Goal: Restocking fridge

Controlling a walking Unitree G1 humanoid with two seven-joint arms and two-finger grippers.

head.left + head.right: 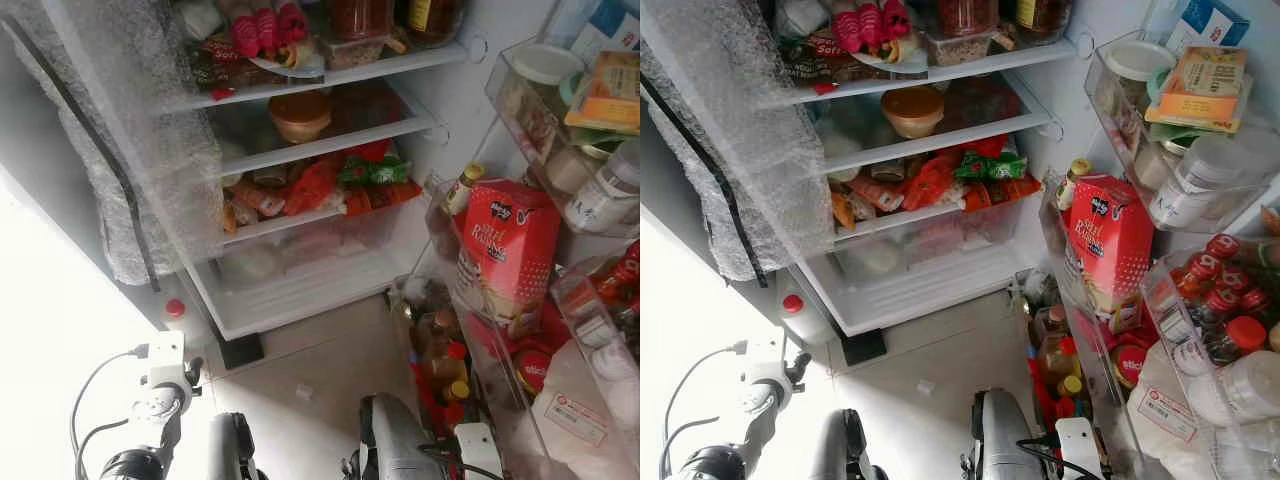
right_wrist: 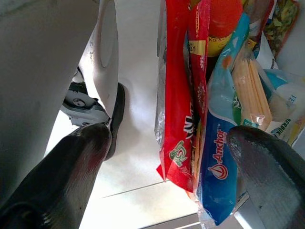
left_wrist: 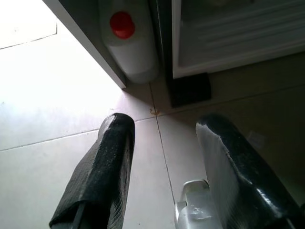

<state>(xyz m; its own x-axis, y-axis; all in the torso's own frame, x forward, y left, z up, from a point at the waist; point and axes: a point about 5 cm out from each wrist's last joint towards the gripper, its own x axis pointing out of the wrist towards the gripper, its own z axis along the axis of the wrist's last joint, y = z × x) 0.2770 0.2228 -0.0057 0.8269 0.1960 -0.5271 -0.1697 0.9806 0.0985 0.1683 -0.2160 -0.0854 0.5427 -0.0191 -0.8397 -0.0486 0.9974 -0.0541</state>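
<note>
The fridge (image 1: 300, 300) stands open before me, its shelves packed with food: a tan bowl (image 1: 300, 113), red and green packets (image 1: 350, 180), and a clear drawer (image 1: 290, 255) at the bottom. My right gripper (image 2: 167, 143) is open, its fingers (image 2: 71, 167) wide apart. Beyond them is a bunch of groceries: a red packet (image 2: 178, 95), a blue Anchor pack (image 2: 219, 167) and a pack of pale sticks (image 2: 252, 90). Over the tiled floor my left gripper (image 3: 164, 157) is open and holds nothing. Both silver arms (image 1: 155, 395) show low in the eye views.
The door shelves (image 1: 1200, 130) on the right hold a red raisin box (image 1: 510, 250), jars, bottles and red-capped containers (image 1: 1220, 280). A white jug with a red cap (image 3: 128, 43) stands on the floor beside the fridge's left corner. Bubble wrap (image 1: 130, 130) hangs at the left.
</note>
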